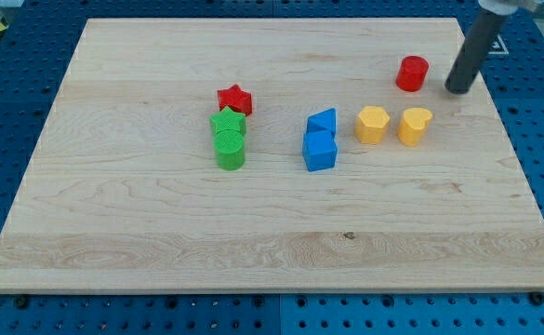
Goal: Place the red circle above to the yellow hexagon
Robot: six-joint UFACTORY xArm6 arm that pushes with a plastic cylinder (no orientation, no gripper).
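Observation:
The red circle (412,73) stands near the view's top right on the wooden board. The yellow hexagon (372,124) sits below and to the left of it, apart from it. My tip (457,90) is just to the right of the red circle, a small gap away, not touching it. The dark rod rises from the tip toward the view's top right corner.
A yellow heart-like block (415,126) sits right of the hexagon. Two blue blocks (320,141) stand together at the centre. A red star (235,99), a green star (227,121) and a green cylinder (230,149) cluster at centre left. The board's right edge (513,140) is near.

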